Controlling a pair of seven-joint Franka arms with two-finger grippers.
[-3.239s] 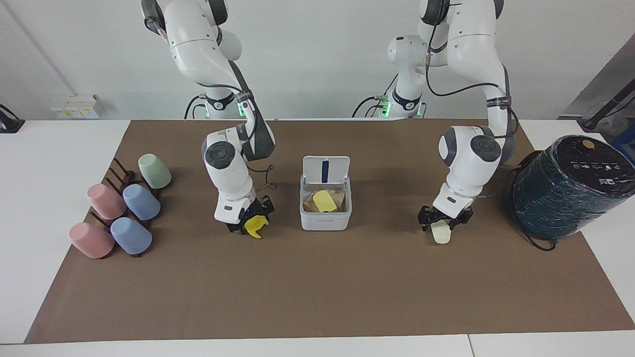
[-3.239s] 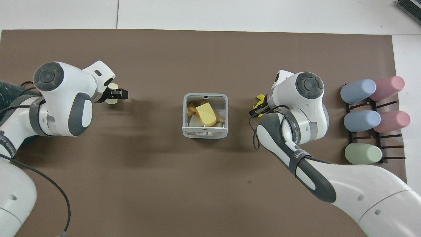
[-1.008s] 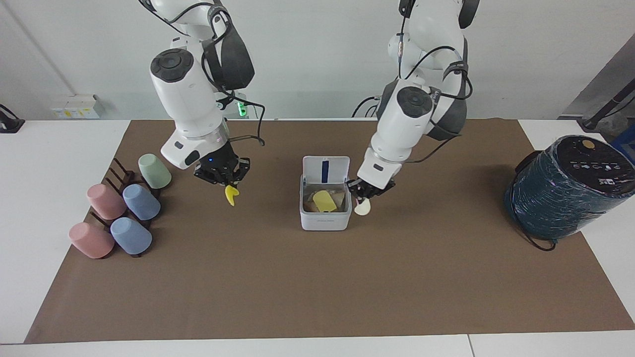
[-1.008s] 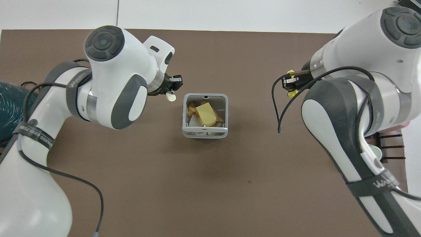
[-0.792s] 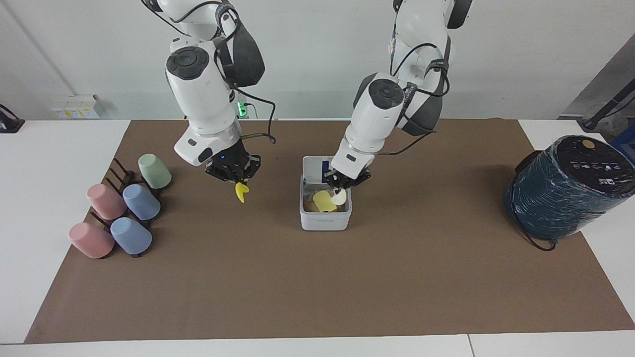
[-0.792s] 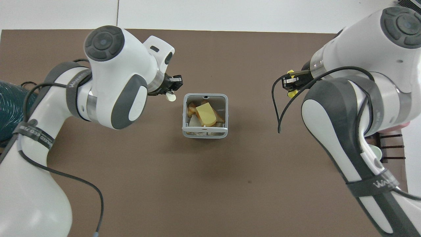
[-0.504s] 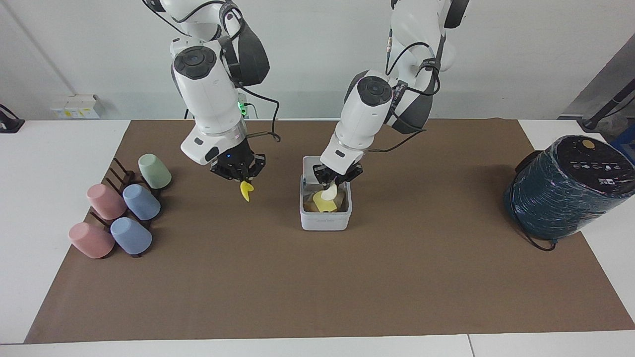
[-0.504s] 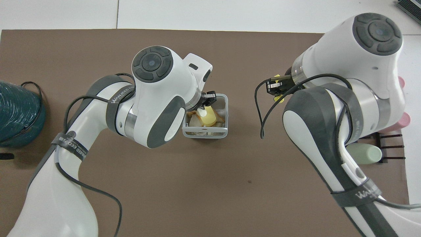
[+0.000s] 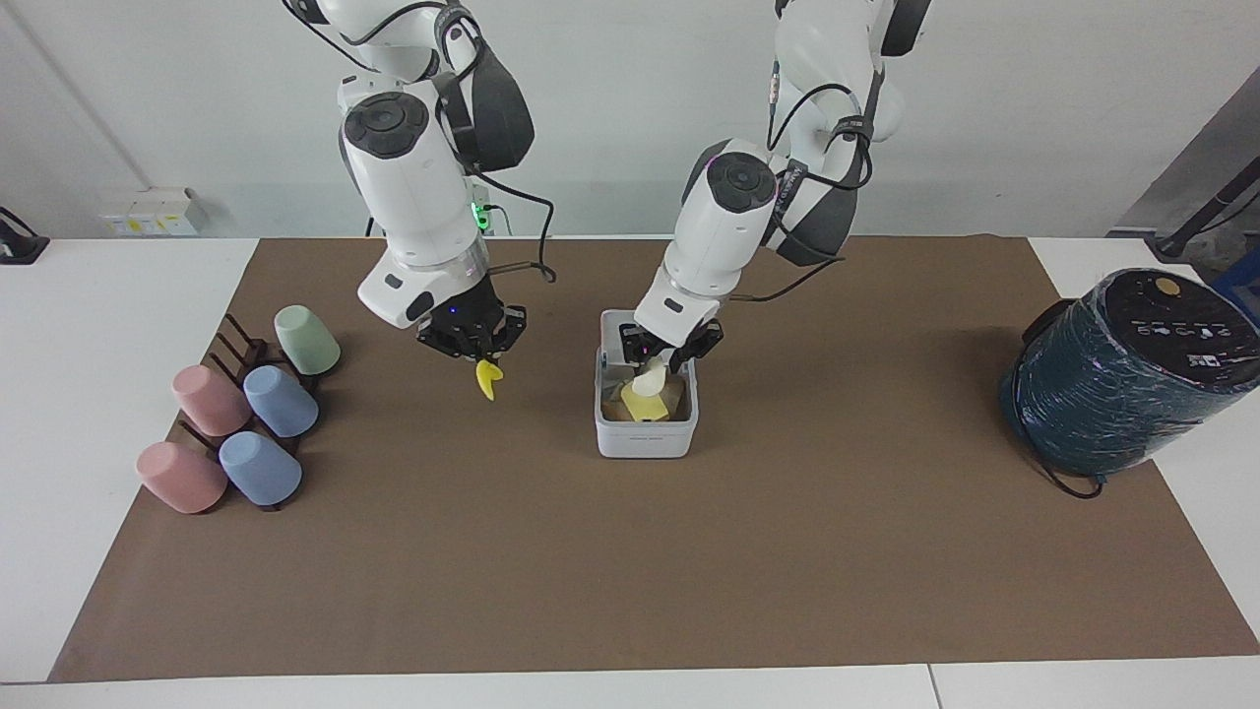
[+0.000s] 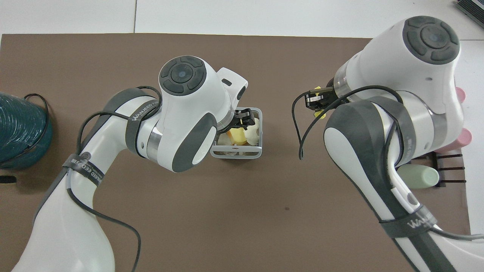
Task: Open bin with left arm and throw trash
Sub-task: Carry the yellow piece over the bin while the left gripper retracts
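Observation:
The white bin point(image 9: 645, 438) stands mid-mat with its lid point(image 9: 611, 326) raised; its rim point(image 10: 236, 154) shows in the overhead view. My left gripper point(image 9: 660, 354) point(image 10: 245, 116) hangs over the bin's mouth, open. Just below its fingertips, inside the bin, is the off-white lump point(image 9: 653, 374) point(image 10: 252, 130) of trash. It sits on a yellow-orange block point(image 9: 638, 402) point(image 10: 237, 136). My right gripper point(image 9: 475, 345) point(image 10: 315, 101) is raised over the mat between the bin and the cups. It is shut on a bright yellow scrap point(image 9: 485, 380) that hangs from it.
Pastel cups point(image 9: 246, 418) lie on a dark rack at the right arm's end of the brown mat point(image 9: 630, 571); one green cup point(image 10: 418, 177) shows from above. A big dark teal wrapped cylinder point(image 9: 1122, 369) point(image 10: 19, 128) stands at the left arm's end.
My left gripper swung from beside the bin to over its mouth and opened, letting the off-white lump go into the bin. My right gripper rose higher over the mat with the yellow scrap.

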